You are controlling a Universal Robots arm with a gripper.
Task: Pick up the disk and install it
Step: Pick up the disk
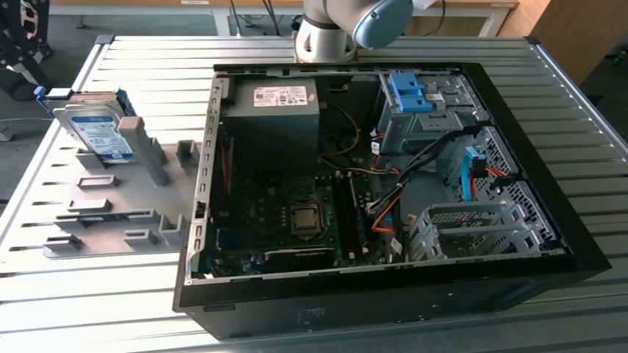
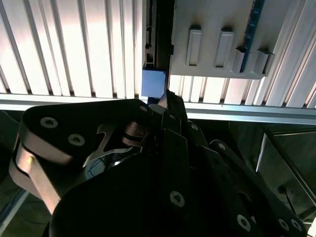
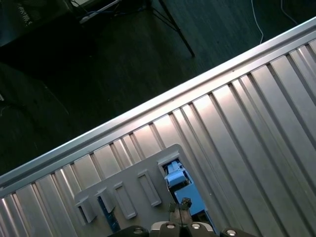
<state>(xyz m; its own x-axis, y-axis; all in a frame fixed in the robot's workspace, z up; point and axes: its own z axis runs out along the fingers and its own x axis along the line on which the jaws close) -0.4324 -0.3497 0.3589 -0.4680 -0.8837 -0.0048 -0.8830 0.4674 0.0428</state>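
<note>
The disk (image 1: pixel 93 126) is standing on edge in the grey rack (image 1: pixel 118 213), leaning a little, at about ten o'clock from the open case (image 1: pixel 393 309) in the exterior view. The rack is lying on the slatted table (image 1: pixel 88 316), just beside the case's nine o'clock wall. The arm (image 1: pixel 329 33) is rising at twelve o'clock, behind the case.

In both wrist views the gripper (image 3: pixel 181 207) is hanging over the rack's end, its tips lining up with the disk's blue edge but apart from it. The tips are looking pressed together, pinching nothing.

So the pick-up is the step in hand, and it is standing at the approach: nothing is being held, and the install is not yet begun. Inside the case a bare metal cage (image 1: pixel 471 228) is sitting at four o'clock; whether that is the disk's place I cannot tell.

By my judgement, a grasp from here is calling for the jaws to spread enough to straddle the thin upper edge, square to it, then a straight lift clear of the rack's posts.
</note>
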